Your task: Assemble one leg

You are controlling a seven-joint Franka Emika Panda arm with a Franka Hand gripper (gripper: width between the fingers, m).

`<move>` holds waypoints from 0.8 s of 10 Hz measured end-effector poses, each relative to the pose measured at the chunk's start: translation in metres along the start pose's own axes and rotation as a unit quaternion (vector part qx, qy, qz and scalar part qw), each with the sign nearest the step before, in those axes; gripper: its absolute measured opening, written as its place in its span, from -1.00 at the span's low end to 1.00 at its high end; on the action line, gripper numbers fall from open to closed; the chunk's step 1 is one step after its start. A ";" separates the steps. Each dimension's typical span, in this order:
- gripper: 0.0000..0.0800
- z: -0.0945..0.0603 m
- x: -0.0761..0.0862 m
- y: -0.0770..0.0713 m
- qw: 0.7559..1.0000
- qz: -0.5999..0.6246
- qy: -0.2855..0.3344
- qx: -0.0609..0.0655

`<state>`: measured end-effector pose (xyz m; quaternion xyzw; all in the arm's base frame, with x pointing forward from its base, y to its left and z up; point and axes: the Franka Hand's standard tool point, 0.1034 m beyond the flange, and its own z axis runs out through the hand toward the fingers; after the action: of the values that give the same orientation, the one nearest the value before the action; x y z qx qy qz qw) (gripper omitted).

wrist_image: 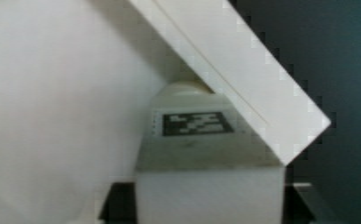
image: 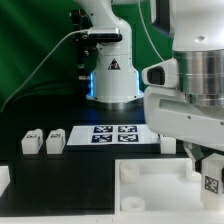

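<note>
So the small white plastic block-like leg with the black-and-white square tag [wrist_image: 196, 150] is sitting right in the middle of the wrist view, tag facing the camera, pressed up against the big white square tray-like piece [wrist_image: 221, 70], whose slanted edge runs down from the top centre to the right of that frame. In the exterior view you can just catch the same leg [image: 211, 181] at the far right edge, low down, tucked under the arm's bulky white wrist and right beside a raised corner of the tray-like piece [image: 150, 185] in the lower right. The end effector [image: 208, 160] is down there with it; the dark strips either side of the leg at the bottom of the wrist frame look like its fingers clamped on the leg, so my read is that it's gripping it, and the exterior view shows a dark fingertip against the leg's left side. Progress-wise I'd guess we're mid-insertion: the leg is picked up and brought to the tray, but I can't tell whether it's seated or screwed in, so that part and the release are likely still left. Further out, two more white tagged leg blocks [image: 41, 141] sit untouched at the left on the black table [image: 90, 170], and the flat white marker board [image: 115, 134] lies at centre.
</note>
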<state>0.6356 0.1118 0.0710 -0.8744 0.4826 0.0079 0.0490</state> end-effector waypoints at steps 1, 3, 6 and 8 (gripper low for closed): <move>-0.27 0.000 0.001 0.002 0.995 0.099 -0.012 0.007; -0.26 0.000 -0.002 0.002 0.971 0.238 -0.035 0.011; -0.26 -0.001 -0.002 0.002 0.914 0.403 -0.051 0.007; -0.26 -0.002 -0.001 0.002 0.883 0.467 -0.048 0.004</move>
<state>0.6335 0.1117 0.0724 -0.5466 0.8318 0.0700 0.0661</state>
